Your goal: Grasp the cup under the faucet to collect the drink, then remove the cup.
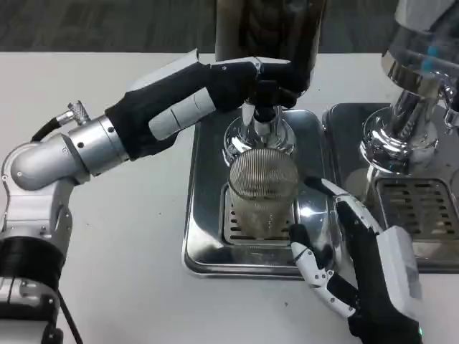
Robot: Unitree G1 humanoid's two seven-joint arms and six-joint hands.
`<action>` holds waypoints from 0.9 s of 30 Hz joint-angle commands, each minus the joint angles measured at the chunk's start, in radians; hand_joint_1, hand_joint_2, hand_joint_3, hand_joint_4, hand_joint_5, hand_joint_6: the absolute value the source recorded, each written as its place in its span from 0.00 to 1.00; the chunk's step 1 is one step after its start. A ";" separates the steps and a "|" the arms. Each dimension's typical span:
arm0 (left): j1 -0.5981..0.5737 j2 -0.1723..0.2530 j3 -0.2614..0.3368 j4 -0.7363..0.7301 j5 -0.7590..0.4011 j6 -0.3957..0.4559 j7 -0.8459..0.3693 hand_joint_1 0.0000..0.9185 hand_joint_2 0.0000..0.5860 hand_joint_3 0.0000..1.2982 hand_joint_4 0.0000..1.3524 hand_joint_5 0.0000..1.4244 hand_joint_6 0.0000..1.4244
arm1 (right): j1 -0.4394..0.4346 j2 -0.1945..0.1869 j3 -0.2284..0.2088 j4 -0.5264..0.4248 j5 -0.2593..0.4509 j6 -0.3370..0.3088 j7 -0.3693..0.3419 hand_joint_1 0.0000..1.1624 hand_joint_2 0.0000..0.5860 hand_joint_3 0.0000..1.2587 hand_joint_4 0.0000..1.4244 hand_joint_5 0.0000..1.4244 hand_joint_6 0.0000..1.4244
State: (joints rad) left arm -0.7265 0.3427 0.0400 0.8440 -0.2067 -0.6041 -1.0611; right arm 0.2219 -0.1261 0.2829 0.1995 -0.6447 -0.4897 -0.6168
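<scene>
Right now I see the cup [262,192], a ribbed clear glass, standing upright on the grate of the steel drip tray [204,236], directly beneath the faucet [262,118] of the dark drink dispenser [269,32]. My left hand [215,89] reaches across to the faucet, its fingers lying at the tap; I cannot tell how firmly they close on it. My right hand [358,265] sits just beside the cup on its right, fingers spread and gripping nothing. A second tray [344,136] and dispenser stand further right.
</scene>
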 commanded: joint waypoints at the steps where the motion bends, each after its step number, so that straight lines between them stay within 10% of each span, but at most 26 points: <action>1: 0.029 0.012 -0.023 0.013 0.033 -0.025 0.003 0.00 0.12 0.19 0.14 0.16 0.11 | 0.010 0.002 -0.002 -0.010 0.004 -0.006 0.002 0.37 0.66 0.22 0.16 0.15 0.16; 27: 0.046 0.030 -0.073 0.017 0.088 -0.235 0.087 0.00 0.10 0.19 0.14 0.15 0.09 | 0.010 0.004 -0.027 -0.034 0.030 0.019 0.056 0.36 0.63 0.15 0.09 0.09 0.11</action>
State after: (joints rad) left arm -0.7043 0.3673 -0.0131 0.8537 -0.1449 -0.8051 -0.9655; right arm 0.2233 -0.1257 0.2636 0.1844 -0.6264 -0.4814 -0.5721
